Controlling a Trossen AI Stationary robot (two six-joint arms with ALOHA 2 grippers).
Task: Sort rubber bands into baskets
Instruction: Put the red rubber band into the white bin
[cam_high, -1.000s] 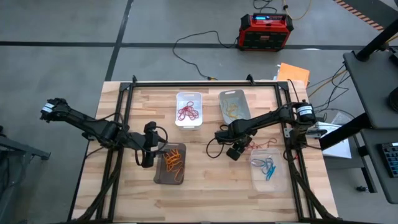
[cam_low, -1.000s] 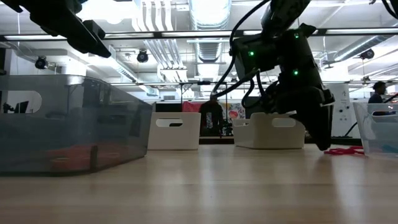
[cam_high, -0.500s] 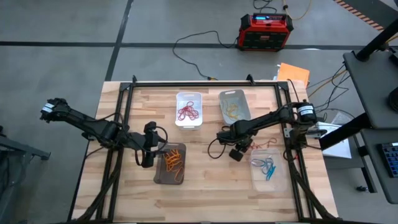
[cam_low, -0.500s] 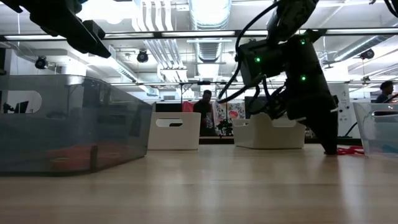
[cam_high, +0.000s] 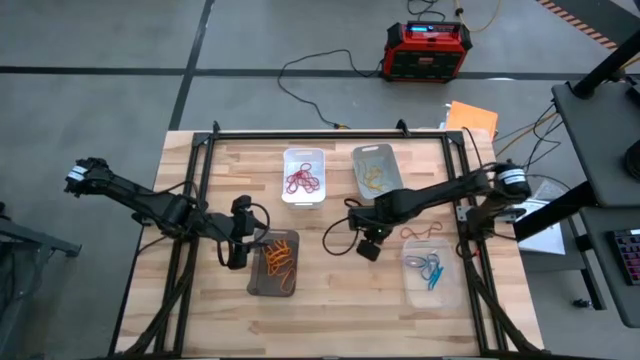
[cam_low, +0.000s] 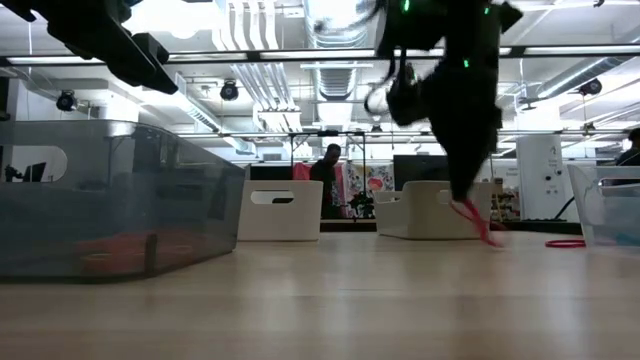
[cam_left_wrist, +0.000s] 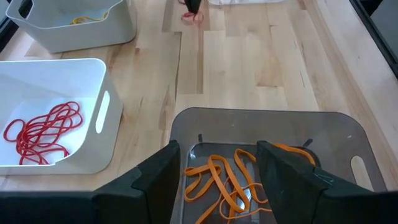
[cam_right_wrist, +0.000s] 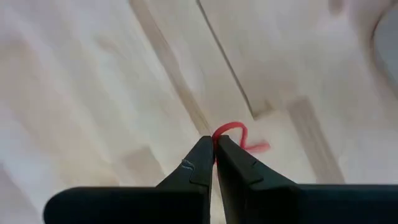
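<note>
Right gripper (cam_right_wrist: 215, 144) raised above the wooden surface (cam_high: 330, 275), mid-table between the dark smoky basket (cam_high: 274, 263) and the clear basket (cam_high: 433, 268); fingers (cam_right_wrist: 193, 167) pressed together, pinching a red rubber band (cam_right_wrist: 233, 132) that dangles below the tips in the low view (cam_low: 470, 218). Left gripper (cam_left_wrist: 217, 165) hanging over the dark smoky basket, fingers (cam_left_wrist: 161, 174) spread wide, orange rubber bands (cam_left_wrist: 227, 183) lying in the basket beneath. Red bands (cam_high: 303, 180) piled in the white basket (cam_high: 304, 176), yellowish ones in the light grey basket (cam_high: 375, 170), blue ones in the clear basket. One more red band (cam_low: 565, 243) flat on the surface near the clear basket
</note>
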